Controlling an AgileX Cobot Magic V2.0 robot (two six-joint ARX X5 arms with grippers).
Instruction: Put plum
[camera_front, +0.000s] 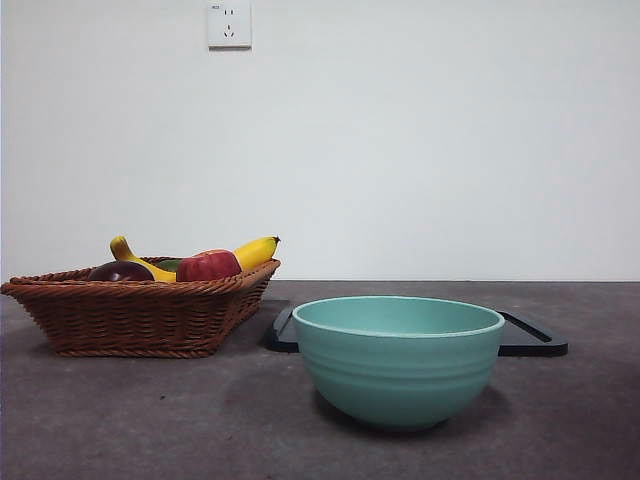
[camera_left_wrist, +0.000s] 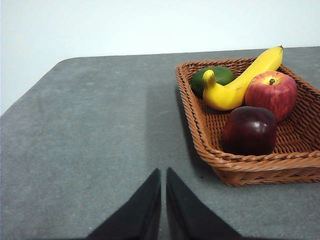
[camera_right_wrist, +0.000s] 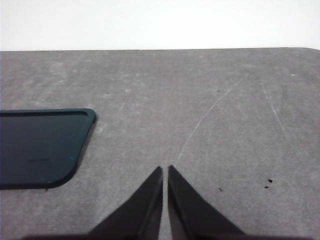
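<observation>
Inside the woven wicker basket (camera_left_wrist: 300, 159), the glossy round plum (camera_left_wrist: 249, 130) lies to the left of the apple (camera_left_wrist: 271, 93); both grippers, left (camera_left_wrist: 163, 172) and right (camera_right_wrist: 165, 170), hold their jaws nearly closed, empty.

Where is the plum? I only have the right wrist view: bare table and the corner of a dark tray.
Observer: The plum lies in the wicker basket, at its near edge by the left gripper.
Operator: What else is in there?
Observer: A red apple, a banana and a green fruit behind it.
Operator: Is anything on my tray?
Observer: In the front view a teal bowl stands in front of the tray.
</observation>
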